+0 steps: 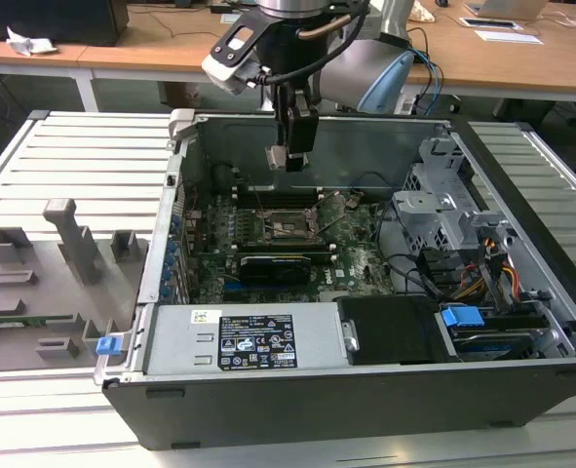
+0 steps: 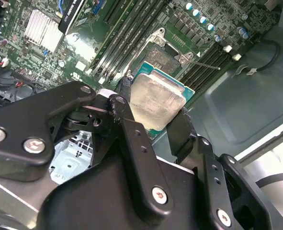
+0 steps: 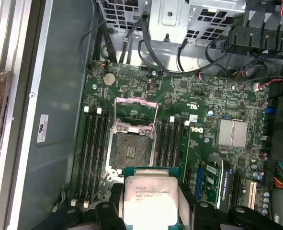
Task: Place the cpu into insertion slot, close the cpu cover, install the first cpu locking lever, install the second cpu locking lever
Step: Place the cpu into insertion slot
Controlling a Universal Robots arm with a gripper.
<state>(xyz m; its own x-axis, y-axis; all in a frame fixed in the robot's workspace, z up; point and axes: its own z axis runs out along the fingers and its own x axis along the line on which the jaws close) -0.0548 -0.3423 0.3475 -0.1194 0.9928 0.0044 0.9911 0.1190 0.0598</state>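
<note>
— How is the arm posed?
— In the exterior view it reaches down from above into the open computer case (image 1: 365, 400). The gripper (image 1: 288, 164) points straight down and hangs clear above the motherboard (image 1: 356, 261).
— And the jaws?
— Clamped on the cpu (image 2: 158, 98). The second wrist view shows black fingers (image 2: 131, 139) pressing two opposite edges, with the chip's metal top facing the camera.
— Where is the socket?
— The first wrist view looks down on it. The insertion slot (image 3: 130, 149) lies bare between the memory slots (image 3: 94, 153), and the cpu cover (image 3: 135, 101) is swung up off it. The chip is held apart from the slot, not seated.
— What does the exterior view add?
— The height: chip and board are well apart.
</note>
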